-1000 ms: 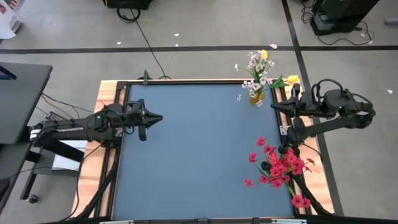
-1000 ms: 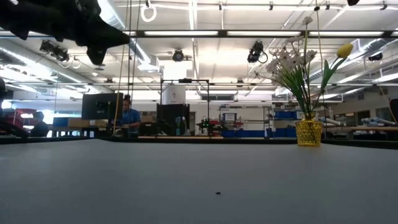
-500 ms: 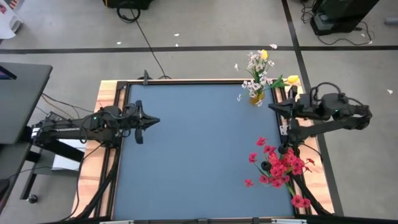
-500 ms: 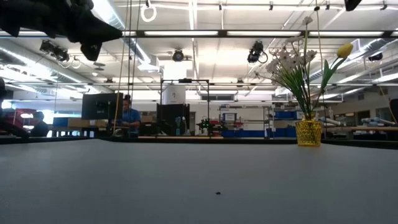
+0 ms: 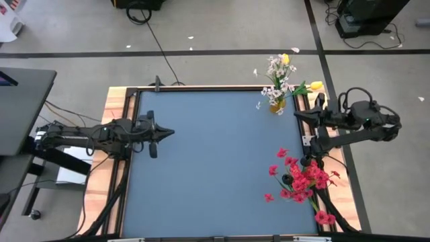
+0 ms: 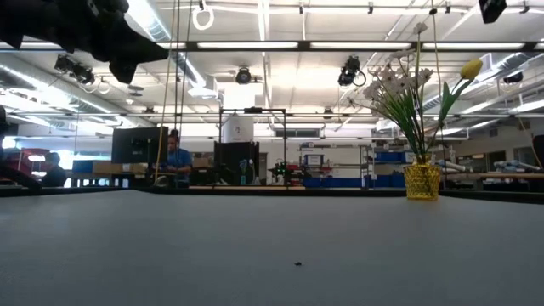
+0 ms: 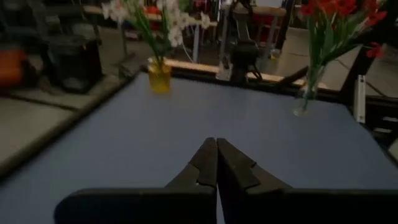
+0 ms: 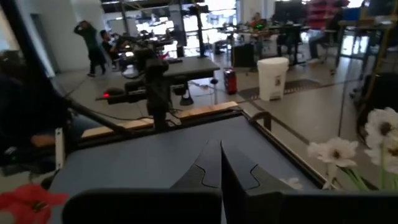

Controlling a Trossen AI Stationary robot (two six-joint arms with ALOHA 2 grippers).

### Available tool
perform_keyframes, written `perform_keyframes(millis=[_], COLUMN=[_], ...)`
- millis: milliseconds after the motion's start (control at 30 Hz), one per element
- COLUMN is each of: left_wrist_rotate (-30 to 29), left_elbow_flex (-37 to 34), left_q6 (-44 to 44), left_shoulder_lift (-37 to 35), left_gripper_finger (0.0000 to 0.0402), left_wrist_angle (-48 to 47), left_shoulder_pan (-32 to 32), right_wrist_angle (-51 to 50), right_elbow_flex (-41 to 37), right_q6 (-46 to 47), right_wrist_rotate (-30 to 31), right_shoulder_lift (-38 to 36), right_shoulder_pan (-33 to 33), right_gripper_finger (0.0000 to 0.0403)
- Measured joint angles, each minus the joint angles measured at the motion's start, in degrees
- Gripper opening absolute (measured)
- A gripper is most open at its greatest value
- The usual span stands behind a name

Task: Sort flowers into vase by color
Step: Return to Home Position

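Two vases are holding the sorted flowers along the table's right side while both arms are hovering at its edges.

Nearest, the red flowers (image 5: 304,176) are standing in a transparent vase (image 7: 303,102) at the right edge of the blue table (image 5: 208,168). Farther in, the left gripper (image 7: 216,148) is hovering over the table's left edge, its fingers pressed together and holding nothing. Opposite it, the right gripper (image 8: 221,152) is hovering at the right edge, its fingers likewise closed tip to tip and empty. Near it, at the far right corner, white sprays (image 6: 393,85) and yellow tulip buds (image 6: 470,68) are standing in a yellow vase (image 6: 422,181). Beyond the table, a person (image 6: 177,159) is sitting at a monitor in the room.
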Motion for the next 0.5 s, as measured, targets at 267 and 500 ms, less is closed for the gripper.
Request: perform_keyframes(millis=[267, 500], left_wrist_rotate=[1.07, 2.96], left_elbow_flex=[-2.41, -12.34], left_q6=[6.02, 7.04], left_shoulder_lift=[-2.46, -3.73], left_gripper_finger=[0.0004, 0.0004], left_wrist_angle=[0.21, 17.26], left_shoulder_pan=[-1.01, -0.8], right_wrist_angle=[5.47, 9.16], right_elbow_flex=[-4.29, -11.62], right_q6=[-4.81, -6.5], right_wrist_rotate=[-4.01, -3.27], right_shoulder_lift=[-1.55, -7.55], right_shoulder_pan=[0.0, 0.0], right_gripper_finger=[0.0, 0.0])
